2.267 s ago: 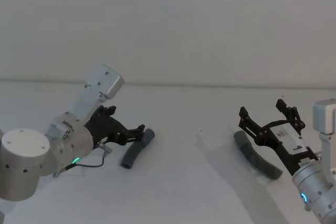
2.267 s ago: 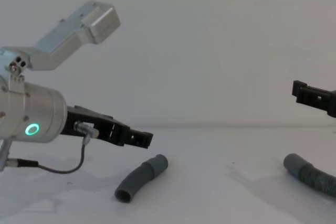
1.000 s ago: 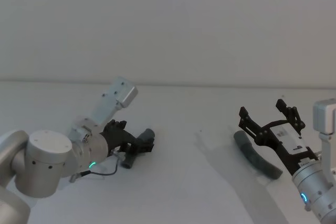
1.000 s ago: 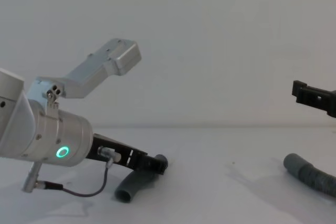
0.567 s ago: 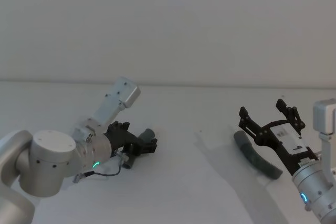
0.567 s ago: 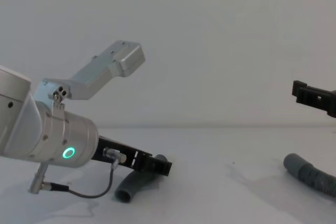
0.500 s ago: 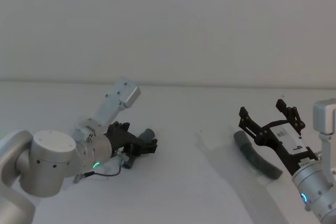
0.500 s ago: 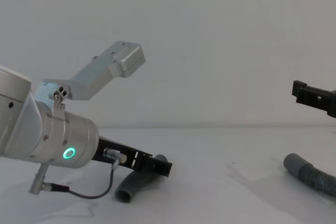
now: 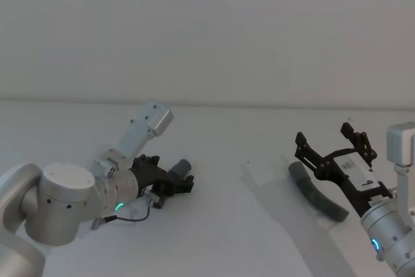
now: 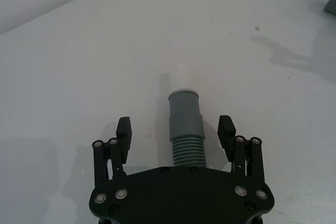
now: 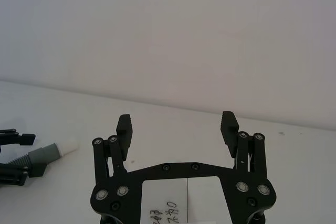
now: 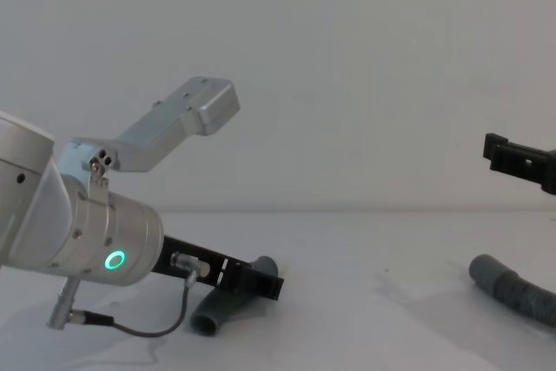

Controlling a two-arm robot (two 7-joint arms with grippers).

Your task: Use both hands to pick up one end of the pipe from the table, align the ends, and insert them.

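Two pieces of ribbed grey pipe lie well apart on the white worktop (image 9: 246, 231). In the head view the short curved piece (image 10: 188, 150) sits toward 8 o'clock and the longer piece (image 9: 316, 194) toward 4 o'clock.

The left gripper (image 10: 175, 128) is low over the short piece with its jaws apart. They straddle the ribs just behind the smooth cuff (image 10: 184, 109), with a gap showing on each side. The right gripper (image 11: 177, 123) hangs above the longer piece, jaws spread wide and holding nothing.

Both pieces look light and bendy. The ribs should give the pads purchase, while the smooth cuff would likely slip. The best hold seems to be on the ribs close behind the cuff, leaving the mouth free for mating. A grip farther back would probably let the end droop. The curved piece may also roll or pivot as the jaws close.

Between the two pieces the worktop lies bare. The left wrist's thin cable (image 12: 148, 326) loops near the short piece's far end and might brush it.
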